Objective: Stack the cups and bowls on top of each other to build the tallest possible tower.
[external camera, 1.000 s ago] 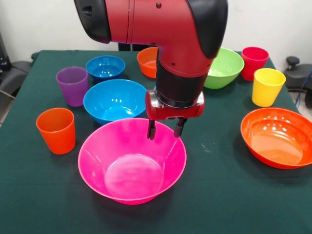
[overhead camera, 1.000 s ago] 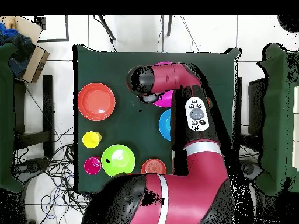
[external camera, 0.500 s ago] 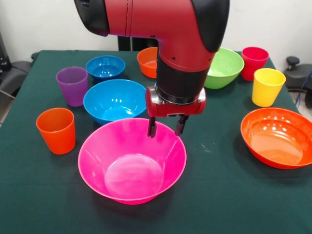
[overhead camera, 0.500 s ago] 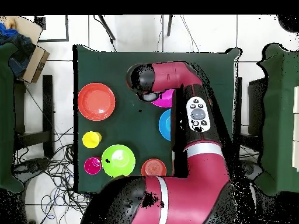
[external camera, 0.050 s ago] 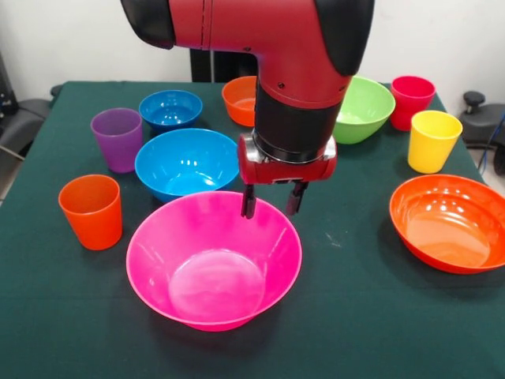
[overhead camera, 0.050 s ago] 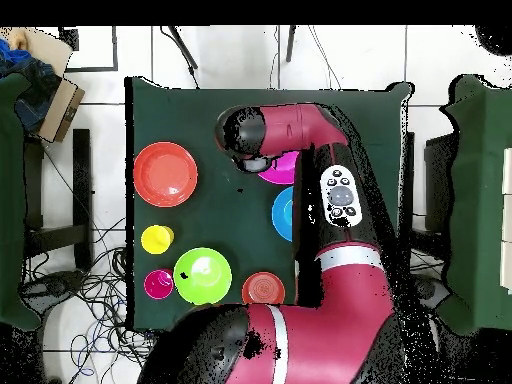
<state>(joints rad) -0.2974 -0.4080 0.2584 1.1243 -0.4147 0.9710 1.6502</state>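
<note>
A glossy red arm with black joint caps, a black wrist band, and a grey button panel with dark buttons

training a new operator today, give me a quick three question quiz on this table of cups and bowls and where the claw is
1. True or false: the claw is gripping the rim of the large glossy pink plastic bowl.
2. Which cup stands nearest the wide orange plastic bowl? A) the purple plastic tumbler B) the yellow plastic tumbler C) the orange plastic tumbler
3. Fill in: in the front view, the small blue plastic bowl sits just behind the larger ____ plastic bowl.

Key:
1. False. It hangs open above the bowl's far rim, holding nothing.
2. B
3. blue
</note>
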